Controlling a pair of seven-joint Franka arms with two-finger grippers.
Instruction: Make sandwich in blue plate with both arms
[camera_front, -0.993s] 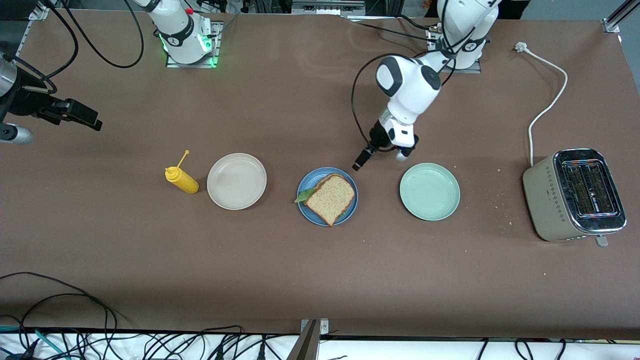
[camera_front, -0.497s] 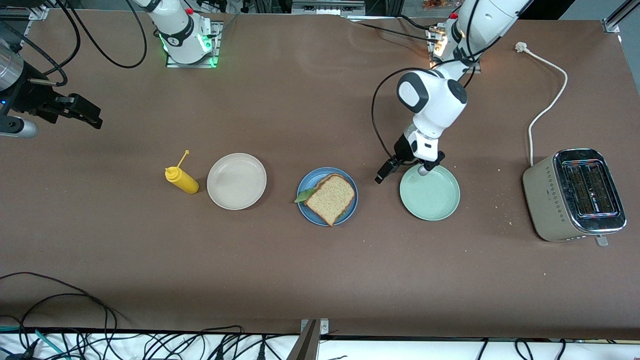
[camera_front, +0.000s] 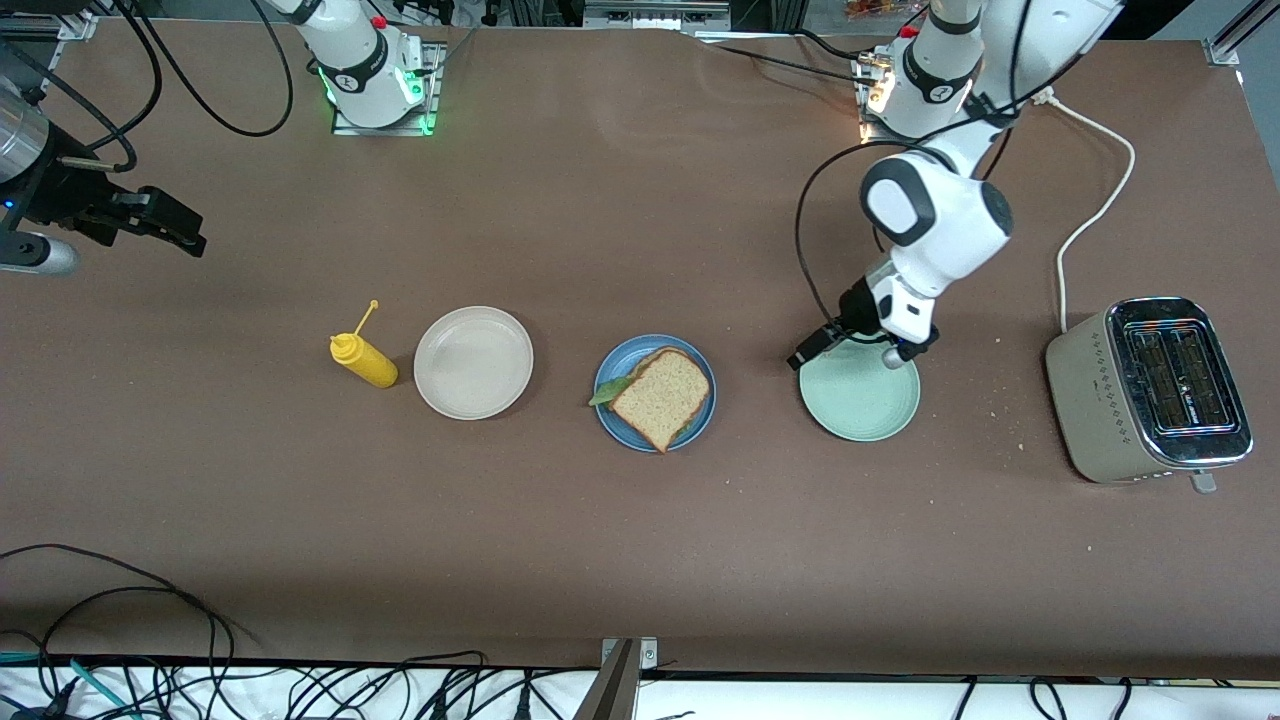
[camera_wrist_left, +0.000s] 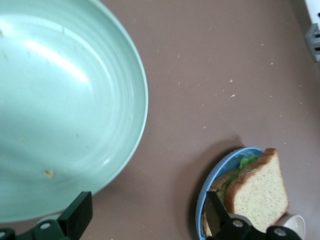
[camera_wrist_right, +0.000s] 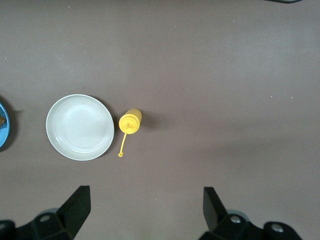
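I see the sandwich (camera_front: 660, 398) sitting on the blue plate (camera_front: 607, 375). My left gripper (camera_front: 812, 351) hangs over the green plate (camera_front: 860, 400), fingers spread wide, holding nothing. My right gripper (camera_front: 185, 238) waits, fingers apart too.

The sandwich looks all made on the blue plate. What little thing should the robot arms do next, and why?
Probably the left gripper should just lift away toward its base. The sandwich already sits on the blue plate, top slice on, lettuce peeking out. The left gripper is open and empty over the pale green plate; the right gripper waits open near the right arm's end of the table. Nothing looks left to add.
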